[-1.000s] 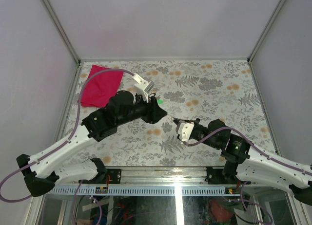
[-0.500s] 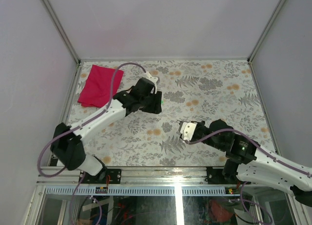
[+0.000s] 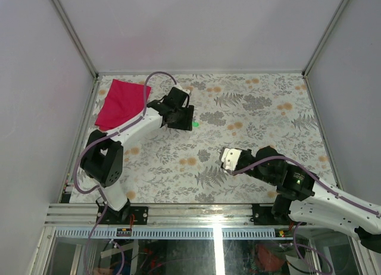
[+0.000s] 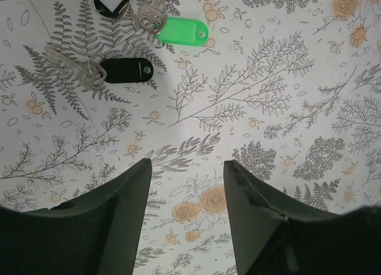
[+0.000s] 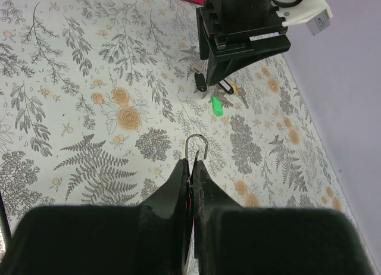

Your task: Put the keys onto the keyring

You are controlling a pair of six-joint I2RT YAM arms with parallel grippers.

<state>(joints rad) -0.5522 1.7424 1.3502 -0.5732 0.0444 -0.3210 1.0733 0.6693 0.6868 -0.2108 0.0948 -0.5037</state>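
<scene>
My left gripper (image 4: pixel 187 165) partly open near the keys (image 4: pixel 95 72), my right gripper (image 5: pixel 191 165) clamped on the keyring (image 5: pixel 196 136)

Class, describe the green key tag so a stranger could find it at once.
Find the red cloth in the table's far left corner; the left hand hovers just right of it. Beside that hand lies a small cluster of tagged keys. The green tag stands out as the only green one; the others are black, yellow or white-faced.

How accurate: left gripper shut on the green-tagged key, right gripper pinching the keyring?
Not quite: the left wrist view shows the left gripper open, the green-tagged key lying loose on the table. The right gripper does pinch the keyring.
</scene>
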